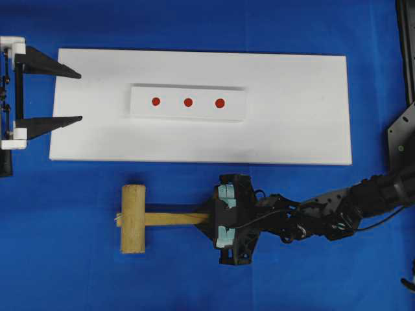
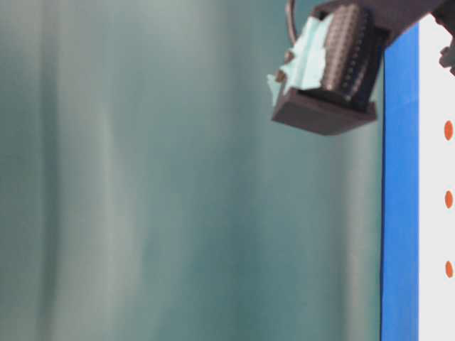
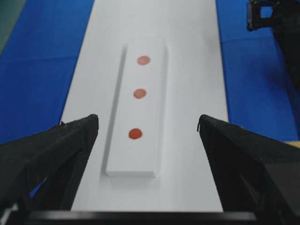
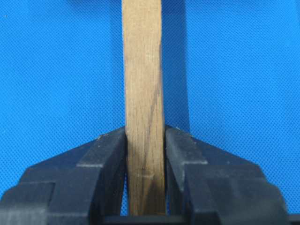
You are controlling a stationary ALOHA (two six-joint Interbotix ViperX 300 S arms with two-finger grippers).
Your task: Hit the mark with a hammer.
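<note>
The hammer lies on the blue mat in front of the board, its thick wooden head (image 1: 133, 218) to the left and its flat handle (image 1: 174, 218) running right. My right gripper (image 1: 210, 219) is shut on the handle's right end. In the right wrist view both fingers press the handle (image 4: 143, 89) at the gripper (image 4: 145, 138). Three red marks (image 1: 188, 102) sit in a row on a white block (image 1: 188, 111). My left gripper (image 1: 79, 97) hangs open over the board's left end, empty. In its wrist view the gripper (image 3: 147, 119) frames the nearest mark (image 3: 135, 134).
A large white board (image 1: 298, 129) carries the block on the blue mat (image 1: 65, 259). The right arm (image 1: 337, 207) stretches in from the right edge. The table-level view is mostly blurred; part of the right gripper (image 2: 327, 64) shows at its top.
</note>
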